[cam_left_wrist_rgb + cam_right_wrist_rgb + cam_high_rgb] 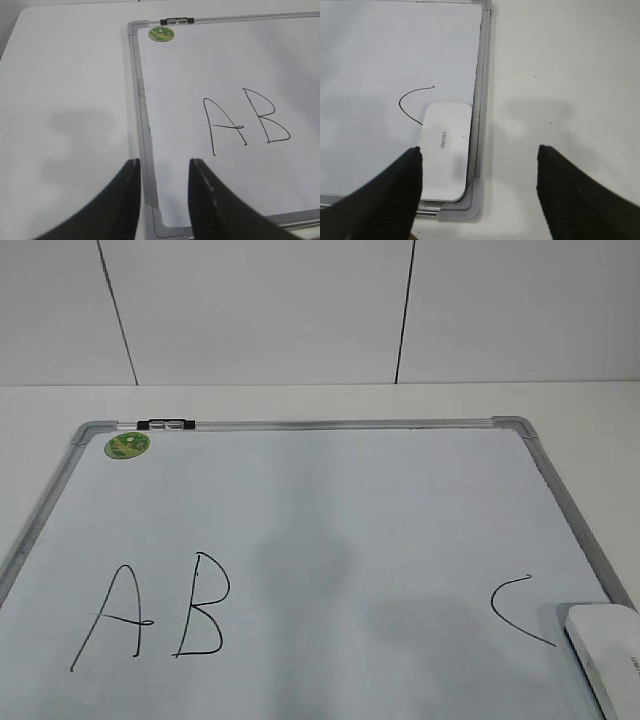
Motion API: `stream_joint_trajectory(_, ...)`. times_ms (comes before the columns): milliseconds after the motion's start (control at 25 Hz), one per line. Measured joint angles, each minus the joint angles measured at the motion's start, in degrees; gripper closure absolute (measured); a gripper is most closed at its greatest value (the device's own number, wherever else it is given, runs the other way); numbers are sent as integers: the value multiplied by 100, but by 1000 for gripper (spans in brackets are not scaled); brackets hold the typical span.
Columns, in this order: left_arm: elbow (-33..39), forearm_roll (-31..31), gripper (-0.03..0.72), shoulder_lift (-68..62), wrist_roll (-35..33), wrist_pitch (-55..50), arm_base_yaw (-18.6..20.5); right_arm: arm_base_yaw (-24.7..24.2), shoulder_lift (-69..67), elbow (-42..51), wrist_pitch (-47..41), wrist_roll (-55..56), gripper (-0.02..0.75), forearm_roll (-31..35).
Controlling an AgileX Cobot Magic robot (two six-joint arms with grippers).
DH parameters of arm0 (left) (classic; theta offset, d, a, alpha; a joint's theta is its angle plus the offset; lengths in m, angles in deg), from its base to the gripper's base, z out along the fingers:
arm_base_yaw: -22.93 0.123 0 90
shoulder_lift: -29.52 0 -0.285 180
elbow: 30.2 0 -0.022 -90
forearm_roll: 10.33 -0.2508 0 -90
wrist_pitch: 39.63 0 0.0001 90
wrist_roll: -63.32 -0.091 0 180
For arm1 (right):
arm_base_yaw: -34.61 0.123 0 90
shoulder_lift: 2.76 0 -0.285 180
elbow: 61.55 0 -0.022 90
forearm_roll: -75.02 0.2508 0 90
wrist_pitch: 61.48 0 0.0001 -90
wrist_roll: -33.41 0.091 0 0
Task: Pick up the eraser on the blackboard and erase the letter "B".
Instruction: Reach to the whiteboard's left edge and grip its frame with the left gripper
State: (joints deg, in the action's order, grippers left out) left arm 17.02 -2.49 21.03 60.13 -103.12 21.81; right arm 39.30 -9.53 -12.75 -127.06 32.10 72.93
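Note:
The blackboard [320, 530] is a white dry-erase board with a grey frame, lying flat on the table. The black letter "B" [202, 605] stands near its front left, between an "A" [112, 615] and a far-off "C" [515, 608]. The white eraser [607, 655] lies flat in the board's front right corner. In the right wrist view the eraser [446, 150] lies just ahead of my left finger; my right gripper [479, 165] is open wide and empty above the board's corner. My left gripper [162, 167] is open and empty over the board's left frame, with the "B" [265, 116] ahead to the right.
A small black-and-silver marker [167, 424] lies on the board's far frame, next to a round green sticker [127, 445]. White table [65, 100] surrounds the board. A white panelled wall [320, 310] stands behind. Neither arm shows in the exterior view.

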Motion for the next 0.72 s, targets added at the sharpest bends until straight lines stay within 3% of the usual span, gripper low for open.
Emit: stream_joint_trajectory(720, 0, 0, 443, 0, 0, 0, 0, 0, 0, 0, 0, 0, 187, 0)
